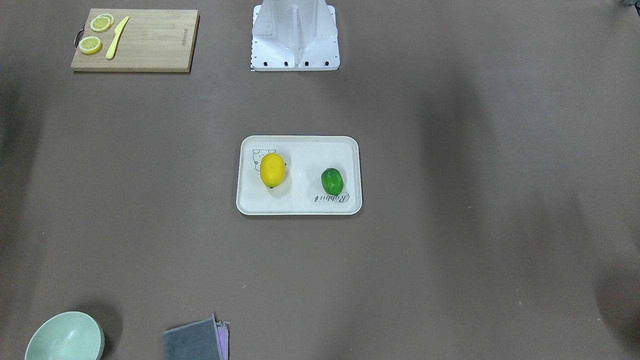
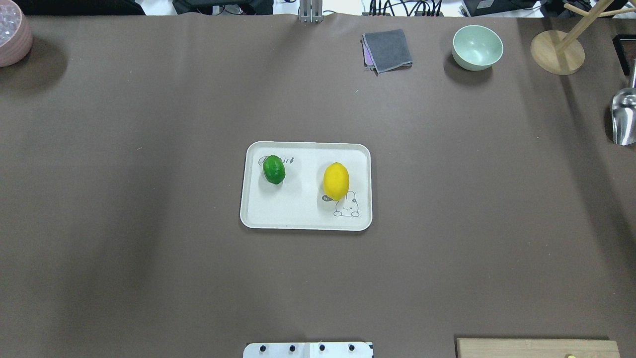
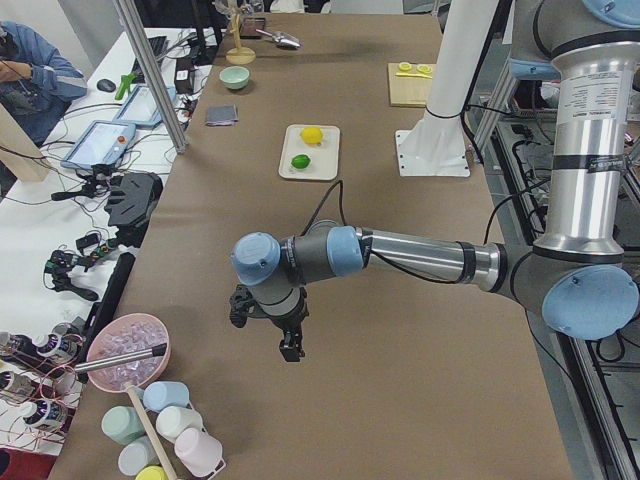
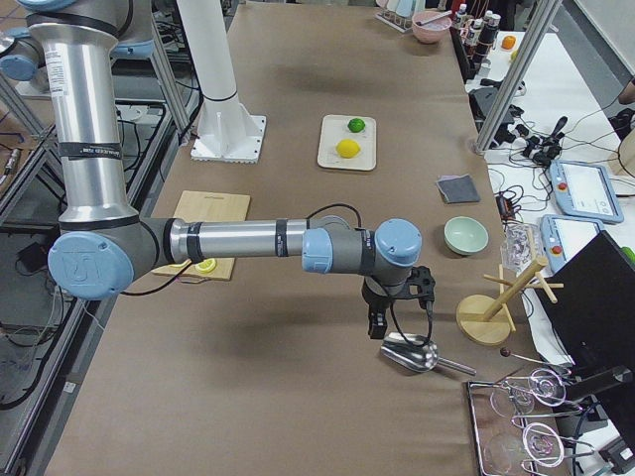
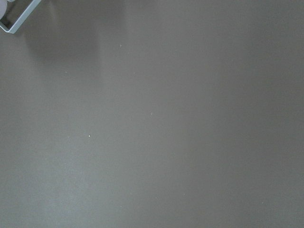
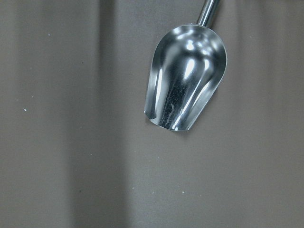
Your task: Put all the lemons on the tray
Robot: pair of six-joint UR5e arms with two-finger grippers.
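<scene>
- Sitting on the flat cream-white rectangular tray [image 1: 300, 205] in the middle of the brown desk [image 1: 450, 250]: a bright yellow oval lemon [image 1: 272, 170], covering part of the bear drawing, and a glossy green, slightly smaller lemon [image 1: 332, 181], touching the "Rabbit" script.
- Lying apart from each other with bare tray between them, neither one touching the rim.
- Hovering above bare desk toward the robot's left end, near a pink bowl of clear pieces [image 3: 127, 352]: the left tool [image 3: 290, 350], pointing down, well apart from the tray and both lemons.
- Appearing only in the side view, so leaving it impossible to tell how far the left tool's jaws are parted, though nothing is held; showing only bare desk in its wrist camera.
- Hovering high above the desk by a shiny steel scoop [image 6: 185, 90] toward the robot's right end, beside a round-based wooden rack [image 4: 486, 317]: the right tool [image 4: 377, 330], likewise well apart from the tray and the lemons.
- Again giving no way to tell its opening from the side view, but holding nothing.
- Resting in a desk corner near the robot's right side: a bamboo cutting board [image 1: 150, 45] carrying thin round lemon slices [image 1: 90, 45] and a yellow-green plastic knife [image 1: 117, 44].
- Standing along the far edge: a pale green bowl [image 1: 65, 340] and a folded grey cloth [image 1: 192, 342].
</scene>
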